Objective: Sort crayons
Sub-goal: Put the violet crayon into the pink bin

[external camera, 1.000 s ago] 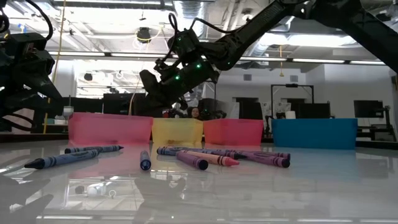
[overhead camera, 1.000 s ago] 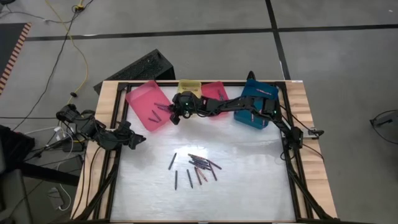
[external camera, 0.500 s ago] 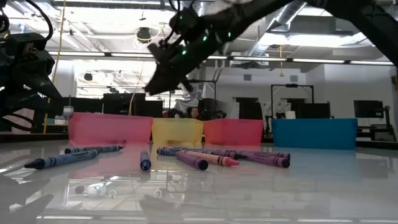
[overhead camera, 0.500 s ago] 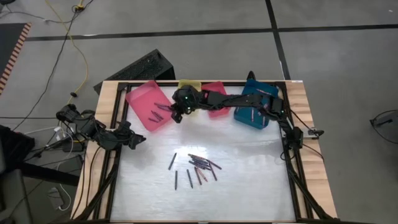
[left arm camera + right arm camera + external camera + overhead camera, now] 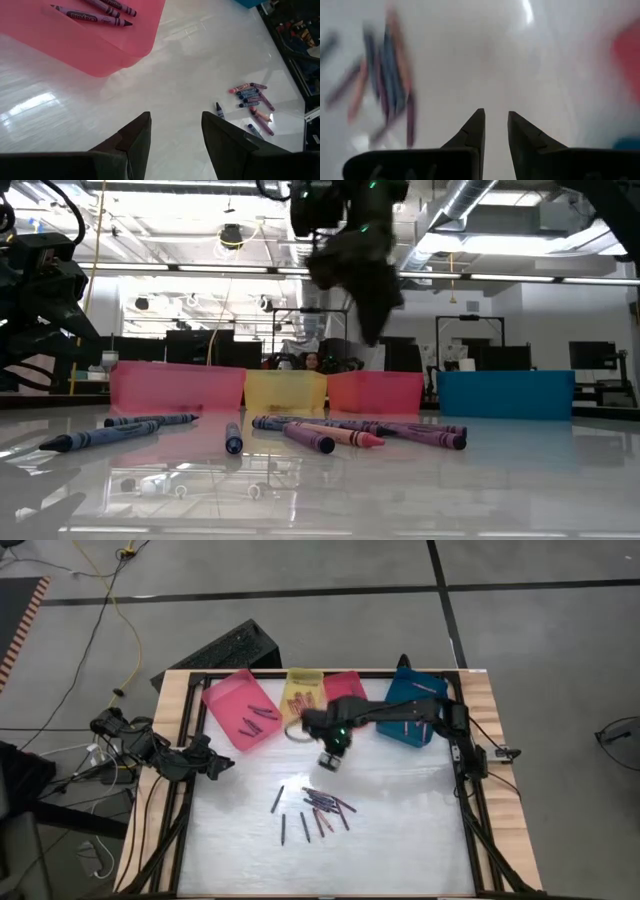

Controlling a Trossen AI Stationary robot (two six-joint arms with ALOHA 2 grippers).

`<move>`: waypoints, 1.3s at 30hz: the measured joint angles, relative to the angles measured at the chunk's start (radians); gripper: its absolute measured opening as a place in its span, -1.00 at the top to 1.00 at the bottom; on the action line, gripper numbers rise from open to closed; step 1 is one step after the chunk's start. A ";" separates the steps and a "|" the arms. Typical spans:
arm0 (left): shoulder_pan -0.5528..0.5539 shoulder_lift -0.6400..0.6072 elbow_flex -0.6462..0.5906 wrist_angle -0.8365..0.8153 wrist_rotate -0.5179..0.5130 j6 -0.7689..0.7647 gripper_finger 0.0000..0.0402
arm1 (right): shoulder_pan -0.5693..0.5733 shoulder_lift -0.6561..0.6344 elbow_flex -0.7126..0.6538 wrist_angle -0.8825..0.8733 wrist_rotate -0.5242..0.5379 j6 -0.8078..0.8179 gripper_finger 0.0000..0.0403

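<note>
Several loose crayons (image 5: pixel 315 808) lie flat on the white table, in a small pile near its middle; the low view shows the same crayons (image 5: pixel 330 435). More crayons (image 5: pixel 258 718) lie inside the pink tray (image 5: pixel 225 700). My right gripper (image 5: pixel 330 758) hangs above the table between the trays and the pile, pointing down. It is open, with nothing between its fingers (image 5: pixel 496 117), and the pile shows blurred (image 5: pixel 385 75) to one side. My left gripper (image 5: pixel 222 768) waits at the table's left edge, open and empty (image 5: pixel 176 120).
The yellow tray (image 5: pixel 303 690), red tray (image 5: pixel 350 683) and blue tray (image 5: pixel 410 705) stand in a row along the far edge beside the pink one. My right arm reaches across in front of the red and blue trays. Bare table lies near and right of the pile.
My right gripper has swung away from the pink tray's right rim, toward the table's right and near edges and the loose pile. It has tipped from slanting to pointing straight down. The crayons on the table have not moved.
</note>
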 joint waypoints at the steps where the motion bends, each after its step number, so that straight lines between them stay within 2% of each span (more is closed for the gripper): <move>1: 0.000 0.000 0.000 0.000 0.000 0.000 0.18 | 0.026 0.000 -0.009 -0.038 0.000 0.001 0.61; 5: 0.000 0.000 0.000 0.000 0.000 0.000 0.18 | 0.138 0.006 -0.039 -0.141 0.030 0.022 0.61; 10: 0.000 0.000 0.000 0.000 0.000 0.000 0.18 | 0.275 0.004 -0.080 -0.148 0.126 0.107 0.61; 14: 0.000 0.000 0.000 0.000 0.000 0.000 0.18 | 0.312 -0.011 -0.123 -0.135 0.188 0.164 0.61; 16: 0.000 0.000 0.000 0.000 0.000 0.000 0.18 | 0.314 -0.041 -0.177 -0.069 0.193 0.170 0.61; 21: 0.000 0.000 0.000 0.000 0.000 0.000 0.18 | 0.331 -0.167 -0.435 0.247 0.155 0.225 0.61; 26: 0.000 0.000 0.000 0.000 0.000 0.000 0.18 | 0.353 -0.342 -0.745 0.635 0.159 0.341 0.61; 30: 0.000 0.000 0.000 0.000 0.000 0.000 0.18 | 0.369 -0.424 -0.936 0.929 0.170 0.381 0.61; 36: 0.000 0.000 0.000 0.000 0.000 0.000 0.18 | 0.397 -0.443 -1.139 1.424 0.220 0.238 0.61; 39: 0.000 0.000 0.000 0.000 0.000 0.000 0.18 | 0.398 -0.435 -1.162 1.483 0.232 0.227 0.61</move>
